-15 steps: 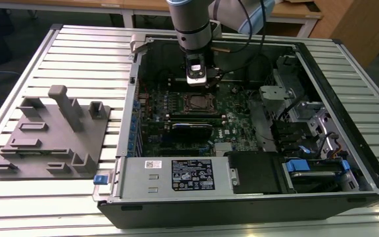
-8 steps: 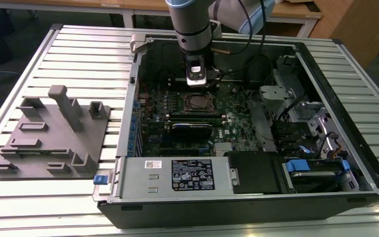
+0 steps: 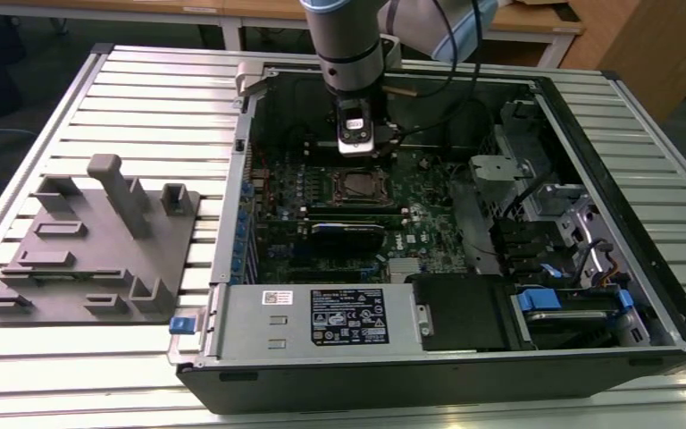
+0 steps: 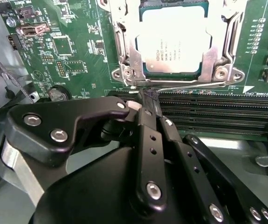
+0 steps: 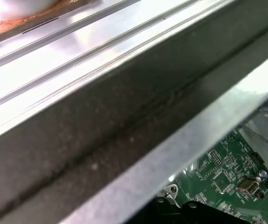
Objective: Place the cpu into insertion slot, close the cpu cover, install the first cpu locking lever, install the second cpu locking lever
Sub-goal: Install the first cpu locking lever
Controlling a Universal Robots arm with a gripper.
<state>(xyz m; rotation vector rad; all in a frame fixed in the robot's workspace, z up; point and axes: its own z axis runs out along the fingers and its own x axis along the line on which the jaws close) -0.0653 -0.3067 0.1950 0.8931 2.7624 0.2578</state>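
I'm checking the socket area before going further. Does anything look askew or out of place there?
Nothing stands out. In the second wrist view the cpu sits flat and square in the insertion slot, with the cpu cover lying level around it. The gripper is at a thin wire lever along the socket's edge.

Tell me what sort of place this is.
Probably a lab or workshop bench for computer assembly: an open computer case lies on a slatted metal table, beside a grey fixture block, with wooden desks behind.
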